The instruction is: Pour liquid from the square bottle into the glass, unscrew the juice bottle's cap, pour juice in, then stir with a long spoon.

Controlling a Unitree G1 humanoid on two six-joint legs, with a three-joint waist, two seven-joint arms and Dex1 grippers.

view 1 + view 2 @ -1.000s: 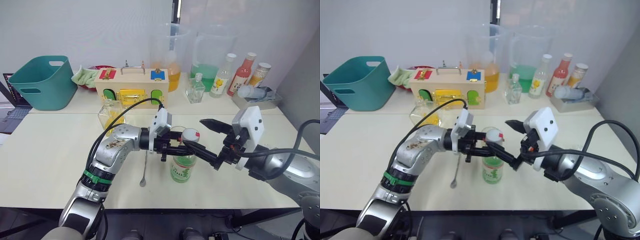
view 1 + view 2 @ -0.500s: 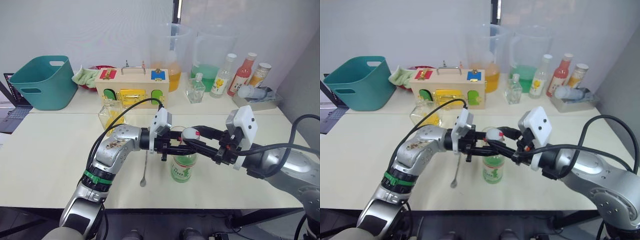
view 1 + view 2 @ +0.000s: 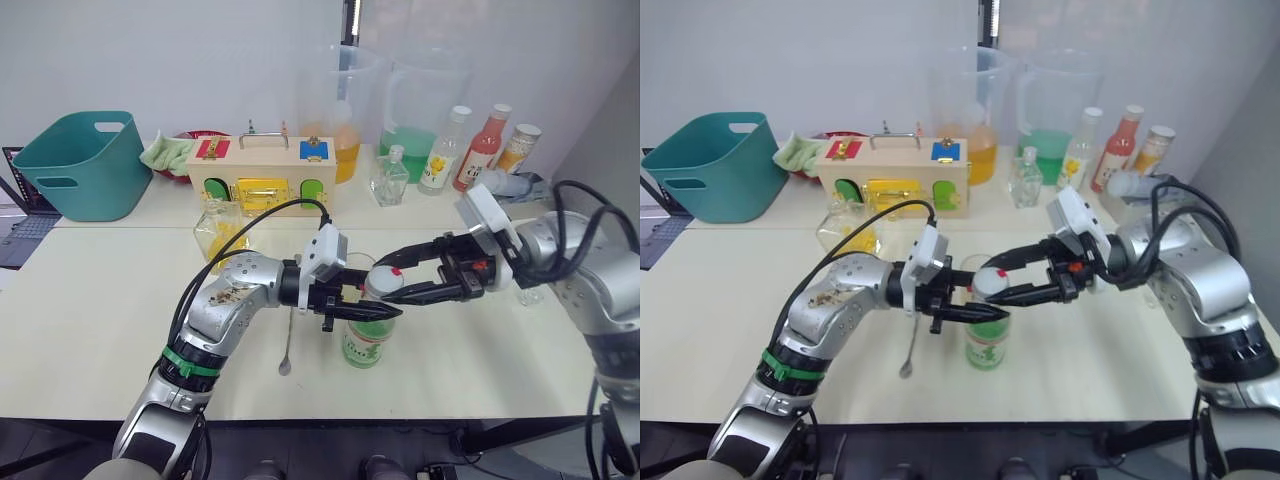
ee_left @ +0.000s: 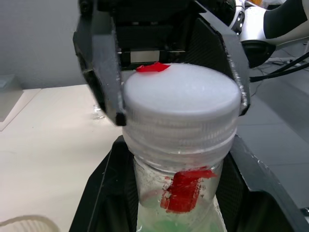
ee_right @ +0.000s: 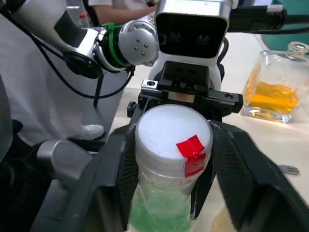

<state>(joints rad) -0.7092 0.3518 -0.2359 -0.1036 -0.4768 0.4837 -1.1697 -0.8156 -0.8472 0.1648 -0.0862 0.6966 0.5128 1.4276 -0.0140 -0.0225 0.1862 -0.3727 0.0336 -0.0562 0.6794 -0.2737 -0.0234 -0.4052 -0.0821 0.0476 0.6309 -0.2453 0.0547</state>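
Observation:
The juice bottle (image 3: 364, 338) stands upright on the table, green-and-white label facing me. My left gripper (image 3: 362, 311) is shut on its neck just under the cap (image 3: 383, 284). My right gripper (image 3: 392, 281) reaches in from the right and is shut on the white cap, one finger on each side (image 5: 126, 166). The glass (image 3: 973, 264) stands right behind the bottle, mostly hidden. The square bottle (image 3: 222, 228) with yellow liquid sits at the back left of my left arm. The long spoon (image 3: 288, 345) lies on the table under that arm.
A wooden latch box (image 3: 262, 172) and a teal basket (image 3: 80, 160) stand at the back left. Two big measuring jugs (image 3: 345, 115) and several bottles (image 3: 483, 148) line the back right. A small clear stoppered bottle (image 3: 390, 178) stands before them.
My right gripper went from open beside the cap to shut around it, and its wrist has swung toward the back. The left gripper kept holding the bottle's neck.

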